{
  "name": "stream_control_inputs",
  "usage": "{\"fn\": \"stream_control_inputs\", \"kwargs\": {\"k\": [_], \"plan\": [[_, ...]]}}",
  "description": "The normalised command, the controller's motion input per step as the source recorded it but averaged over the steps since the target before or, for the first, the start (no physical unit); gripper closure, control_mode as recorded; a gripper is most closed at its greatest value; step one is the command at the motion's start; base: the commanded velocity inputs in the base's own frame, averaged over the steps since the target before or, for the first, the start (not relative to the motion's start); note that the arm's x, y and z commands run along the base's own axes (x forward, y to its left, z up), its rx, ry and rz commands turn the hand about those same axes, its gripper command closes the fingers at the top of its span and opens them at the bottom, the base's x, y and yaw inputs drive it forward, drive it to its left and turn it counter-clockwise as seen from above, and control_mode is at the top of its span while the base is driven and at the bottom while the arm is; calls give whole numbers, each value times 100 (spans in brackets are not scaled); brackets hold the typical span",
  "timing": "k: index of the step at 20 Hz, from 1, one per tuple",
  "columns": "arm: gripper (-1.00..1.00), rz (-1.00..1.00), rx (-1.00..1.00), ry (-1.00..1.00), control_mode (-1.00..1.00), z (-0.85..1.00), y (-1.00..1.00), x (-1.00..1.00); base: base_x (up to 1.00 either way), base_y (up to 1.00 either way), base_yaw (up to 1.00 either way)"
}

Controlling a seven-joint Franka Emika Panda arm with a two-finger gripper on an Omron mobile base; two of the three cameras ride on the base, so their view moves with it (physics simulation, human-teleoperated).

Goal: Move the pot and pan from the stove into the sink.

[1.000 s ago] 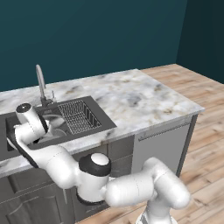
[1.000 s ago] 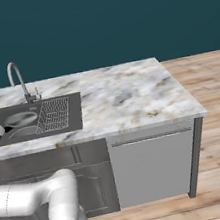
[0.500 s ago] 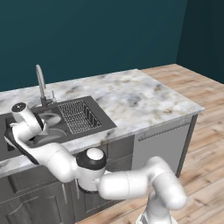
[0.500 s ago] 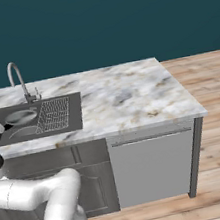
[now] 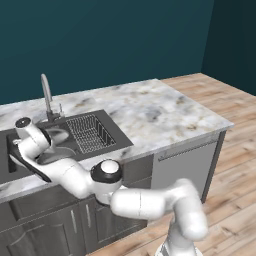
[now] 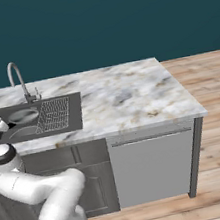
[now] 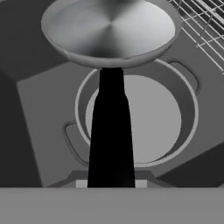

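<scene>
Already the pot [image 7: 138,120] sits in the sink [image 7: 39,100] — done. My gripper [image 7: 110,183] is clenched on the black handle of the pan [image 7: 109,33], held above the pot — only setting it down is left.

arm [image 5: 150,202]: glossy white rounded links | joints: white caps with black rings | shape: thick tubular segments
</scene>
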Motion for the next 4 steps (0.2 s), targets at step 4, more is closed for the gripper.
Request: {"fn": "stream_control_inputs", "kwargs": {"k": [4], "plan": [[100, -1, 0, -1, -100, -23, 23, 35, 0, 0, 0]]}}
